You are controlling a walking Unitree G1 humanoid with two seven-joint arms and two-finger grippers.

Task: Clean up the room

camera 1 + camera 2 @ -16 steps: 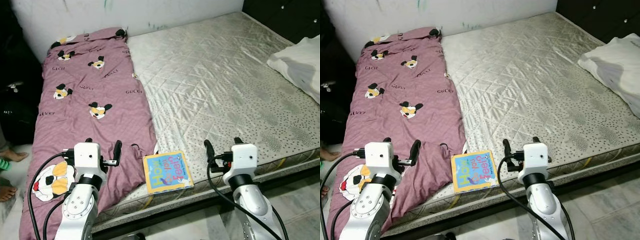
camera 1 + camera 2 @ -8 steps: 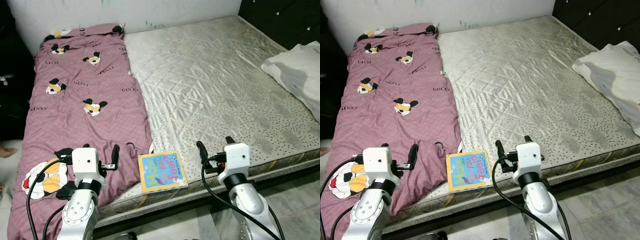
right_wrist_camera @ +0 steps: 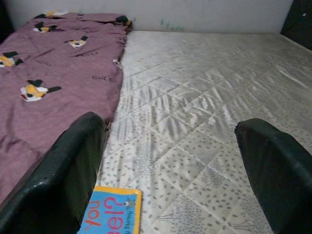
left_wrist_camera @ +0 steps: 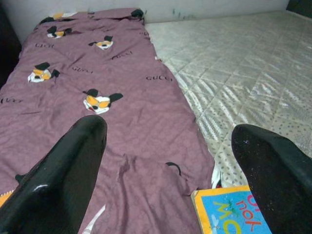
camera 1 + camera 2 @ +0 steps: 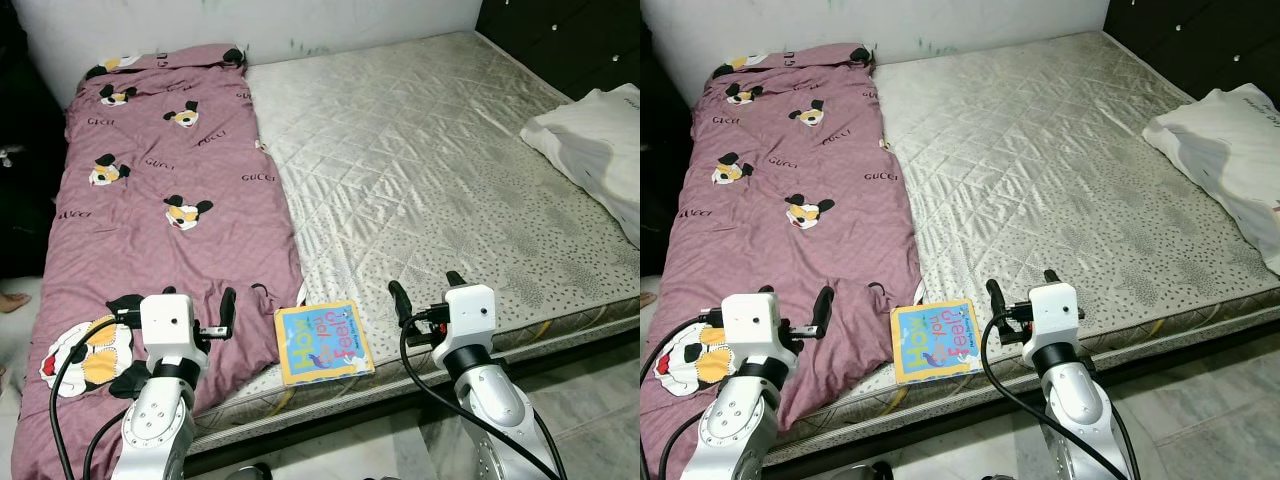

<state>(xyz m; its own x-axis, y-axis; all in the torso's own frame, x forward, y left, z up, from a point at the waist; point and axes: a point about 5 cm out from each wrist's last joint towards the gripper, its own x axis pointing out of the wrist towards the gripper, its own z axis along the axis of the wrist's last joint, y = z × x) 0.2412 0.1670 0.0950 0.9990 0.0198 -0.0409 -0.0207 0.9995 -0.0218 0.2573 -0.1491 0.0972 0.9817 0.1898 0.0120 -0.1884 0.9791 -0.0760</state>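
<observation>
Filling most of the head views is a bed with a bare, quilted silver-grey mattress [image 5: 440, 170]. A mauve blanket printed with cartoon mouse faces [image 5: 160, 200] covers its left strip and hangs over the near edge, and a white pillow [image 5: 595, 145] lies at the far right.

Between the two arms, a thin square picture book with a blue and yellow cover [image 5: 322, 342] lies flat at the near edge, just beside the blanket's border.

Being thin and flat, the book looks hard to get fingers under. A pinch from above could slide it off the edge onto the floor, or catch the blanket's hem along with it.

Left hand [image 4: 168, 170] hovers above the blanket beside the book, fingers spread wide and holding nothing. Right hand [image 3: 170, 168] hovers over the mattress edge on the book's other side, equally wide open and empty.
</observation>
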